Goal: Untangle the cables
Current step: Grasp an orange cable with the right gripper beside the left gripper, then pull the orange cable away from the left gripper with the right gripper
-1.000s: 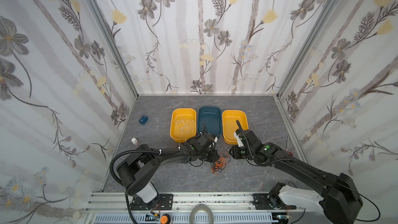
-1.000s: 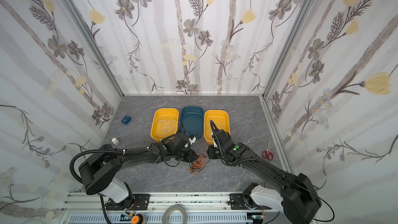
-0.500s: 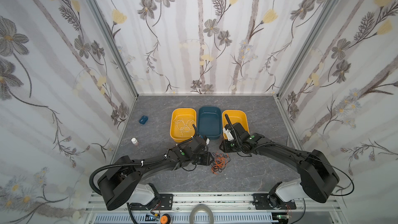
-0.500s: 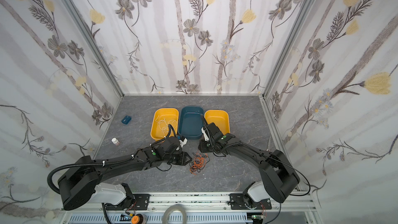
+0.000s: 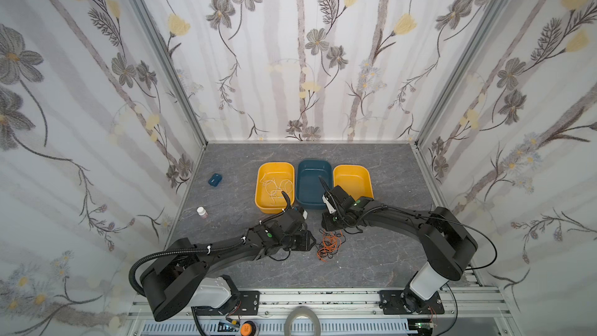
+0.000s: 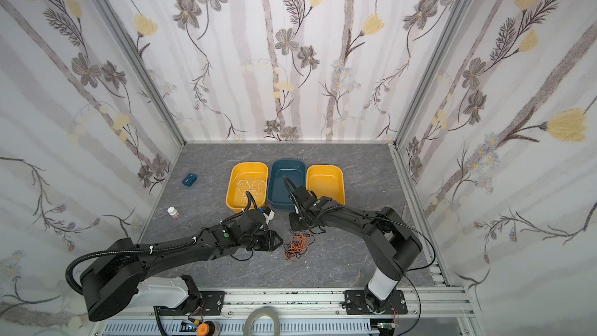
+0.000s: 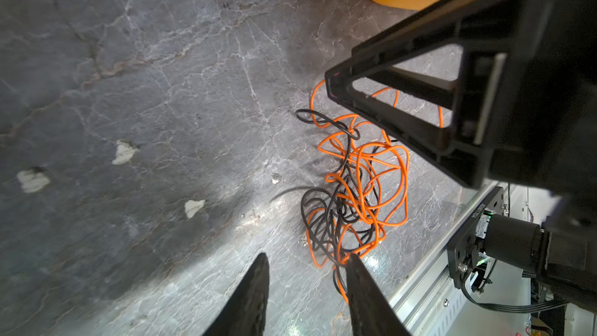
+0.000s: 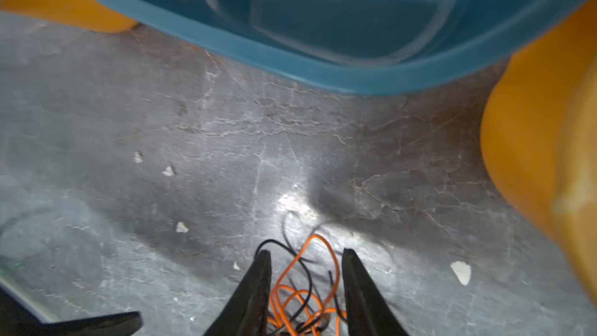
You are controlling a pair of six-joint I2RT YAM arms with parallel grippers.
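A tangle of orange and black cables lies on the grey table in front of the trays. A thin white cable lies loose in the left yellow tray. My left gripper is open just left of the tangle. One of its fingertips touches the tangle's edge, and nothing lies between its fingers. My right gripper is open at the tangle's far side. Orange and black loops lie between its fingers, unpinched.
A blue tray and a second yellow tray stand side by side behind the tangle. A small blue block and a white bottle sit at the left. An aluminium rail runs along the front edge.
The right gripper has swung left from the right yellow tray's front to the tangle. The left gripper has drawn back a little toward the front. Both jaws have opened wider.
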